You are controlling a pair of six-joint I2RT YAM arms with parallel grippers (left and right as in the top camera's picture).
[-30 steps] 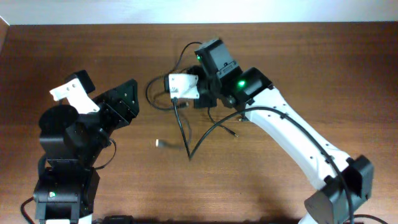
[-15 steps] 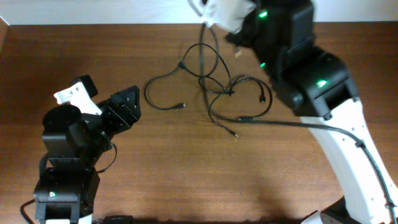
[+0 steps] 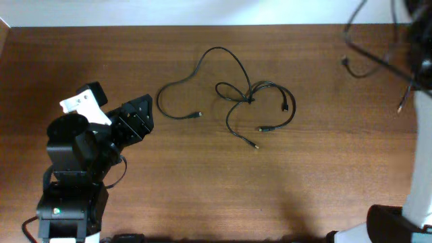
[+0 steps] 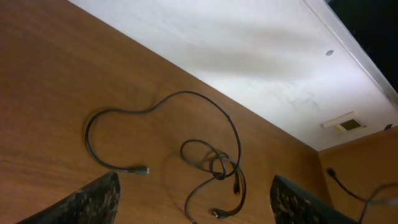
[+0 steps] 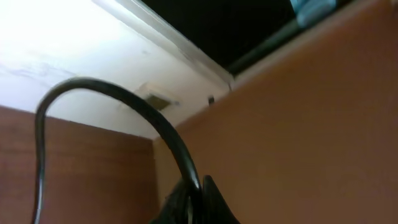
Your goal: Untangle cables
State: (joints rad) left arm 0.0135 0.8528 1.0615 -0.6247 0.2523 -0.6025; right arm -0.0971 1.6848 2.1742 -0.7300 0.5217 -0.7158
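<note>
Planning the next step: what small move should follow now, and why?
Probably lower the right gripper and lay its thin black cable on the wooden table at right: it hangs clear of the knotted black cables mid-table.

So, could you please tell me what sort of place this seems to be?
Probably an indoor robotics lab or test bench: a left arm and a right arm stand at a bare wooden table, thin black cables lie loose on it, and a plain white wall with a small wall plate runs behind.
</note>
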